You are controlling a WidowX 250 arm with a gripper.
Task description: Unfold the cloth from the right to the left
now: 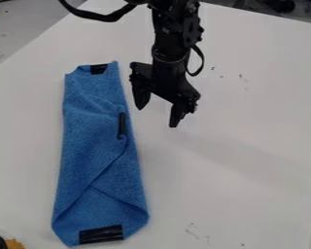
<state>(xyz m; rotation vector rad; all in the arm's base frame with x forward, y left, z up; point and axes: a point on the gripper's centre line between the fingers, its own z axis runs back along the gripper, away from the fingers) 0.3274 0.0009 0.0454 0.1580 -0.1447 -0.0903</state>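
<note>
With the cloth (93, 155) folded at left and the gripper (157, 116) empty, spread, near its right side, grasping seems next: pinch the top layer's right edge, then draw left.

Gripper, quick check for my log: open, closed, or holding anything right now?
Gripper: open, its two fingers spread apart and holding nothing, beside the folded blue cloth.
</note>
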